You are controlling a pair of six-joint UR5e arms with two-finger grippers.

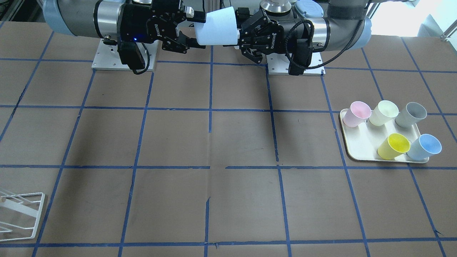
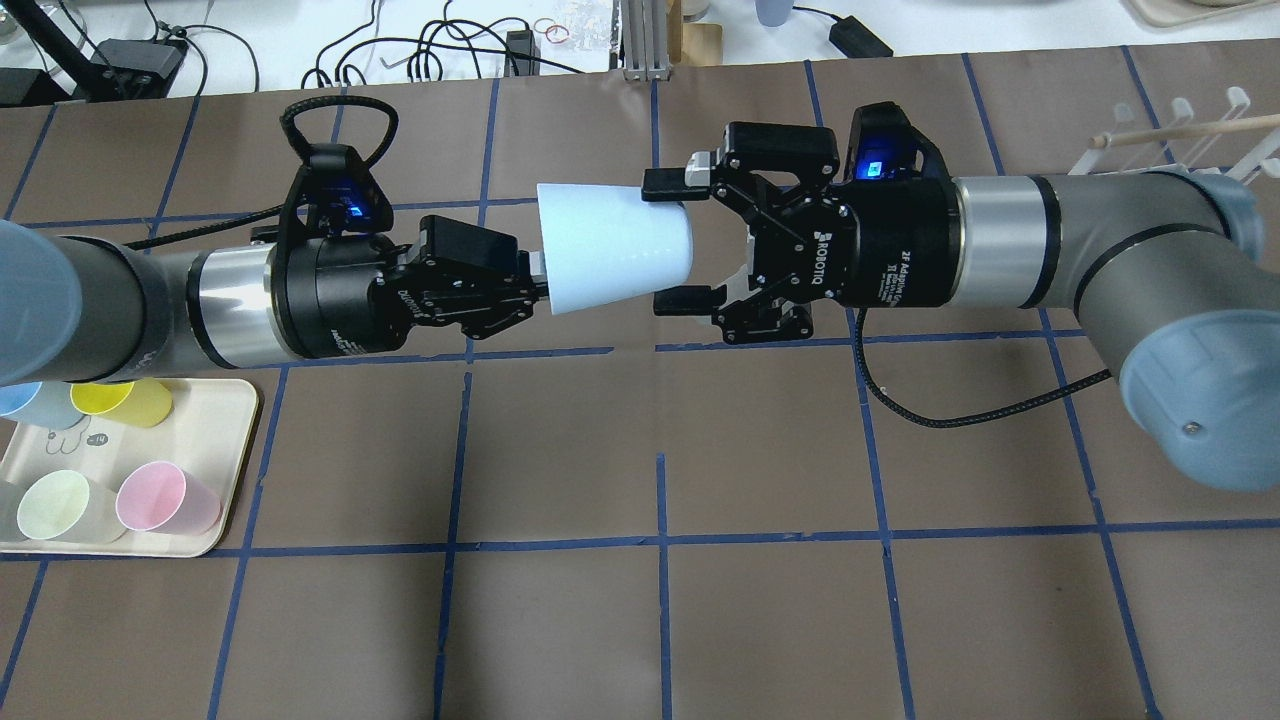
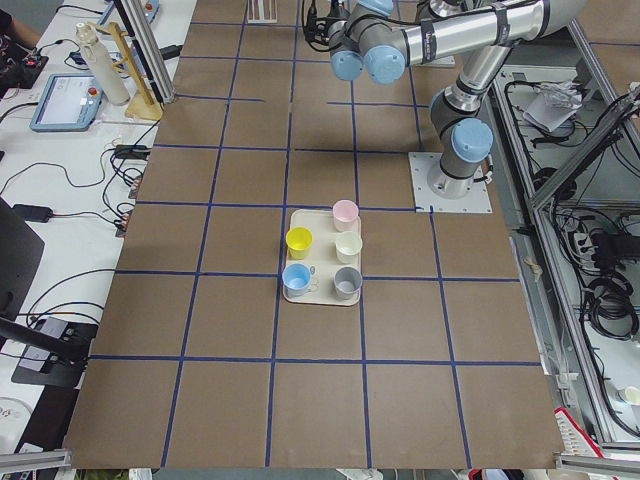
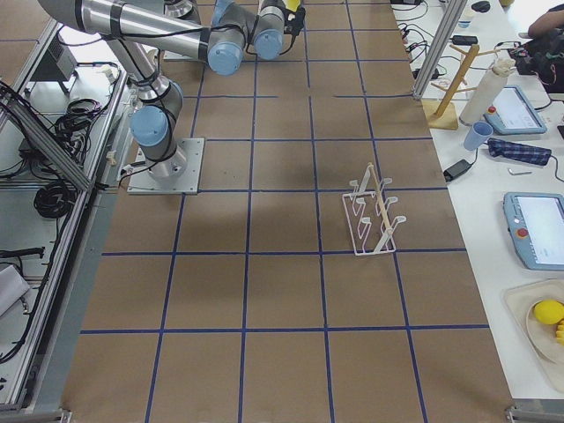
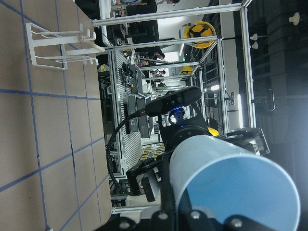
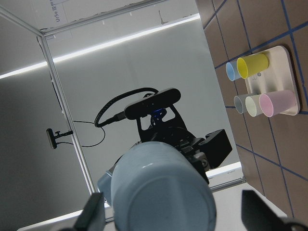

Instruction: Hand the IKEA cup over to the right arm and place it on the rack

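— Where is the IKEA cup [image 2: 615, 250] sitting?

— It is hanging above the table [image 2: 700, 600], lying sideways between the 2 grippers. The left gripper [image 2: 533, 280] is pinching the wall at its wide mouth. The right gripper [image 2: 672, 242] is facing the narrow base with its fingers [image 2: 665, 185] spread to either side of it. In the right wrist view, both fingers are standing clear of the cup.

— And the containers?

— The cream tray [image 1: 357, 151] is lying behind the left gripper, below that arm's forearm. It is holding 5 cups, all standing mouth up: a pink cup [image 1: 358, 113], a pale green cup [image 1: 383, 112], a grey cup [image 1: 411, 114], a yellow cup [image 1: 394, 146] and a light blue cup [image 1: 425, 147]. The rack [image 4: 372, 216] is standing well apart from the right gripper, back past its wrist toward the table's end.
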